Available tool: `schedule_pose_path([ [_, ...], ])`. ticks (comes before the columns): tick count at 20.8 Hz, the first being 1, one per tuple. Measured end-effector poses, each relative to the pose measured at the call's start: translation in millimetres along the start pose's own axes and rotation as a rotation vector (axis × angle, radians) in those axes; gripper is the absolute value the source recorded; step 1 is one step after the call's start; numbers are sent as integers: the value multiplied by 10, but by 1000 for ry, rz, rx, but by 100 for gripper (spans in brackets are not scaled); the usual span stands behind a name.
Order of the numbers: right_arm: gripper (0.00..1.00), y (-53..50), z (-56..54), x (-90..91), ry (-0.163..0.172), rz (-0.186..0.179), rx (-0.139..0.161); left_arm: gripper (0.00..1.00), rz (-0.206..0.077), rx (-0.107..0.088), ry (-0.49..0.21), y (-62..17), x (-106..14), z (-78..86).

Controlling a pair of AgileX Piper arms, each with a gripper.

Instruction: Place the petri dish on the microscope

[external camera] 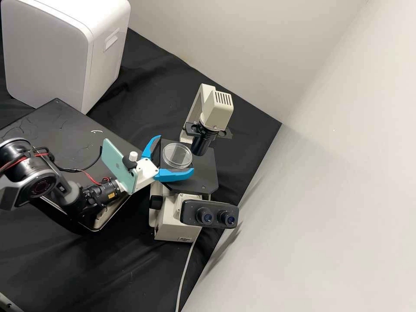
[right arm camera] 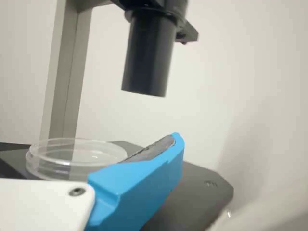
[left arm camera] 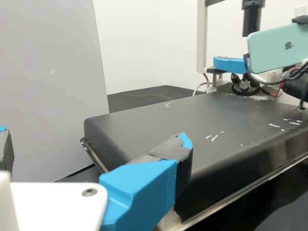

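Sitting on the microscope stage (external camera: 203,175), the petri dish (external camera: 177,157) looks delivered.
High view, centre frame: the right gripper (external camera: 176,154) has its fingers released either side of the dish, likely so it settles flat under the lens (external camera: 200,143). Left wrist view: the left gripper (left arm camera: 94,137) is spread wide, grasping nothing, parked by a black tray (left arm camera: 231,139). Right wrist view adds a side-on look: the dish rim sits level on the stage.

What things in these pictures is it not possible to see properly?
Right wrist view: a finger of the right gripper hides the near side of the petri dish.
Left wrist view: the picture's edge cuts off one finger of the left gripper.
High view: the print on the microscope is too small to read.
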Motion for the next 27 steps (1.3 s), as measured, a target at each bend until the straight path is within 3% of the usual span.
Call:
schedule_pose_path([
  [4,100,36,16,-172,-34,-27,42,100,0,-2,0,0,0,0],
  [11,100,71,3,-265,-42,-37,42,100,-5,-9,-7,-10,3,7],
  [18,100,89,-15,-333,-45,-46,44,100,-4,-2,-20,-8,6,14],
  [24,100,139,-48,-579,-45,-64,91,100,-3,-2,-15,-6,9,5],
  [25,100,145,-44,-625,-51,-69,107,100,-3,-2,-15,-6,9,5],
  [27,100,111,-5,-692,-92,-113,126,100,-3,-2,-15,-6,9,5],
])
